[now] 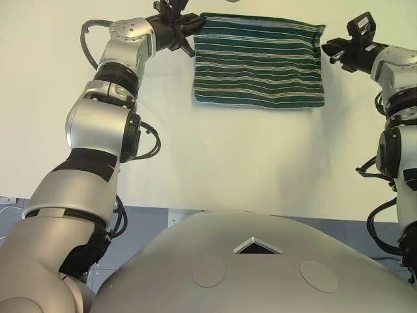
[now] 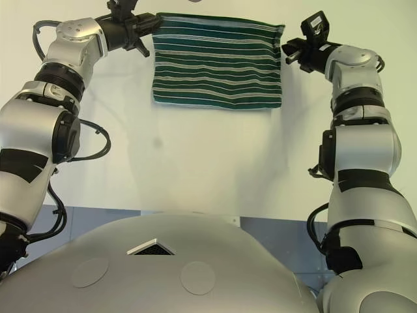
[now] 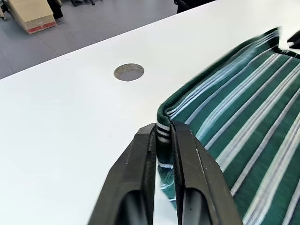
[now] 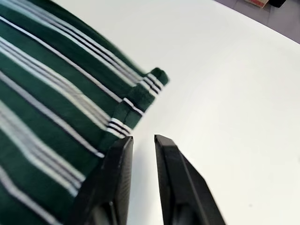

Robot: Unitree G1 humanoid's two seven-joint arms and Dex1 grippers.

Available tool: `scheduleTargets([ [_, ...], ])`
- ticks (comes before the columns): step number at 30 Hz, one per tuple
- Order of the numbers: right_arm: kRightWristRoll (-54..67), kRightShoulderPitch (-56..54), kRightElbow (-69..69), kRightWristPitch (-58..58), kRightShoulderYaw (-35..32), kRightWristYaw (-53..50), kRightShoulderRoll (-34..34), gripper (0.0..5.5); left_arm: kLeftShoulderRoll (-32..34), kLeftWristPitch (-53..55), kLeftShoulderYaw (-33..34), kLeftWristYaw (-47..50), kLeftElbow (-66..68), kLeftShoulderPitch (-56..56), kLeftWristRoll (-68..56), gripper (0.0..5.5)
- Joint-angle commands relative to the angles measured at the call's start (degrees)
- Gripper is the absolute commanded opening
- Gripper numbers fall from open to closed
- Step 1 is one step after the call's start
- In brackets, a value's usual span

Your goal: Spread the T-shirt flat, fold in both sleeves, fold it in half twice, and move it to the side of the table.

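- The left gripper point(image 3: 164, 130) is pinching the T-shirt point(image 1: 260, 62): its two black fingers point(image 3: 140, 159) are pressing together on the striped hem at one corner, with a fold of cloth showing between them.
- In the left eye view that gripper is sitting at the shirt's 10 o'clock corner, on the far left.
- The right gripper point(image 4: 143, 139) is holding nothing. Its fingers point(image 4: 166, 154) are standing slightly apart, and bare white table is showing through the narrow gap.
- One right finger is lying against the shirt's edge, just short of the ribbed corner; whether it is touching the cloth cannot be told.
- In the left eye view the right gripper is hanging just beside the shirt's right edge, at about 2 o'clock from the shirt's middle.
- The shirt, dark green with thin white stripes, is lying folded into a neat rectangle between the two grippers, its stripes running from side to side.
- It is resting toward the table's point(image 1: 228, 156) 12 o'clock edge, far from the robot.
- A round grey disc point(image 3: 129, 71) is sitting flush in the tabletop beyond the pinched corner, apart from the cloth.
- Past the table's far edge, a cardboard box point(image 3: 30, 14) is standing on the grey floor.
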Motion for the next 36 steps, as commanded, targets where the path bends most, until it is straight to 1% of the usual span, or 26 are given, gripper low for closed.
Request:
scheduleTargets([
  [1, -3.6, -3.5, -2.9, -7.0, -1.9, -15.2, 2.1, 1.49, 1.0, 4.7, 9.3, 5.9, 1.4, -2.1, -4.5, 1.12],
  [3, -1.7, -1.6, -11.7, -10.1, -2.2, -12.2, 6.9, 1.73, 3.0, 3.3, 10.9, 8.1, 0.7, -1.0, -3.5, 1.46],
  [4, -1.1, 0.7, -18.1, -10.4, -1.0, -9.6, 9.5, 1.73, 3.9, 2.5, 11.6, 8.1, 0.1, -0.1, -3.3, 1.64],
  [6, -1.1, 7.4, -32.7, -6.2, 3.7, -6.1, 14.2, 1.73, 4.9, 0.0, 12.1, 6.4, -2.2, 2.1, -2.8, 2.02],
  [7, -3.1, 10.7, -38.3, -3.2, 7.2, -5.2, 15.7, 1.73, 5.0, -1.6, 11.8, 5.4, -4.2, 3.6, -2.5, 2.2],
  [8, -6.4, 13.8, -42.8, 0.4, 11.6, -4.0, 16.5, 1.73, 4.8, -3.0, 11.1, 4.3, -7.7, 6.0, -2.2, 2.2],
  [9, -10.4, 16.6, -46.8, 4.2, 16.7, -2.4, 16.5, 1.73, 4.6, -4.1, 10.3, 3.7, -12.9, 9.2, -1.9, 2.2],
  [11, -16.4, 20.7, -53.1, 10.8, 24.3, 0.8, 16.0, 1.73, 4.0, -2.9, 9.6, 4.4, -25.6, 15.8, -2.2, 2.2],
  [13, -19.6, 23.4, -58.2, 14.6, 29.2, 3.9, 15.9, 1.73, 3.3, 1.4, 9.6, 6.1, -39.5, 22.0, -3.3, 2.2],
  [14, -19.8, 24.9, -62.1, 15.3, 30.8, 6.6, 14.5, 1.73, 3.4, 3.0, 8.9, 6.8, -44.9, 24.2, -2.8, 2.2],
  [16, -17.6, 29.3, -70.3, 16.0, 30.6, 13.0, 7.7, 1.73, 4.3, 5.0, 7.5, 7.7, -51.8, 27.0, -0.7, 2.2],
  [19, -19.0, 40.2, -73.7, 6.9, 27.2, 18.0, -11.8, 1.73, 5.5, 8.5, 7.1, 8.2, -60.6, 30.5, -0.5, 2.2],
  [20, -18.2, 45.2, -74.8, 2.5, 25.5, 18.6, -17.6, 1.73, 6.1, 9.4, 7.3, 8.3, -63.2, 31.7, -0.7, 2.2],
  [21, -16.6, 49.2, -76.2, -1.0, 23.8, 19.0, -21.3, 1.73, 6.6, 10.3, 7.6, 8.4, -65.3, 32.7, -0.8, 2.2],
  [22, -13.3, 52.7, -79.1, -3.7, 20.8, 19.2, -23.6, 1.73, 7.1, 11.2, 8.0, 8.5, -67.4, 33.8, -1.0, 2.2],
  [23, -8.5, 54.7, -82.8, -5.0, 16.4, 19.2, -24.2, 1.73, 7.6, 11.9, 7.9, 8.3, -69.2, 34.7, -0.9, 2.2],
  [24, -3.8, 55.4, -85.7, -5.3, 12.2, 18.8, -24.0, 1.73, 8.0, 12.5, 7.6, 8.0, -70.9, 35.6, -0.8, 2.2],
  [25, 2.8, 54.3, -88.3, -3.2, 7.2, 18.3, -22.8, 1.73, 8.6, 12.5, 6.8, 7.2, -72.6, 36.5, -0.3, 2.2],
  [26, 8.9, 50.6, -88.7, -0.5, 2.7, 17.0, -20.5, 1.73, 9.3, 12.5, 5.7, 6.3, -74.3, 37.6, 0.2, 2.2],
  [27, 13.2, 46.7, -87.7, 2.3, -0.3, 15.9, -18.4, 1.73, 9.9, 12.4, 4.7, 5.6, -75.5, 38.3, 0.6, 2.2],
  [28, 14.6, 41.9, -84.5, 4.0, -1.4, 14.7, -15.8, 1.73, 10.4, 11.9, 3.7, 4.8, -76.1, 38.8, 1.3, 2.2],
  [29, 13.4, 37.8, -80.3, 5.2, -1.2, 13.0, -13.5, 1.73, 10.8, 11.4, 2.7, 4.3, -76.1, 39.0, 2.0, 2.2],
  [31, 0.6, 30.5, -65.1, 6.1, 6.3, 7.4, -9.0, 1.73, 12.1, 9.2, 0.1, 2.5, -75.7, 39.0, 4.3, 2.2],
  [33, -8.9, 26.9, -52.2, 9.1, 14.4, 5.3, -4.7, 1.73, 14.5, 7.4, -2.2, -1.6, -77.3, 40.2, 5.0, 2.2],
  [35, -14.0, 22.8, -43.2, 6.9, 19.0, 2.8, 2.1, 1.73, 20.1, 4.1, -4.3, -7.8, -80.1, 44.0, 6.1, 2.2],
  [36, -15.4, 19.9, -39.9, 5.0, 20.1, 1.1, 5.7, 1.73, 23.5, 1.9, -4.9, -10.7, -81.7, 46.5, 6.9, 2.2],
])
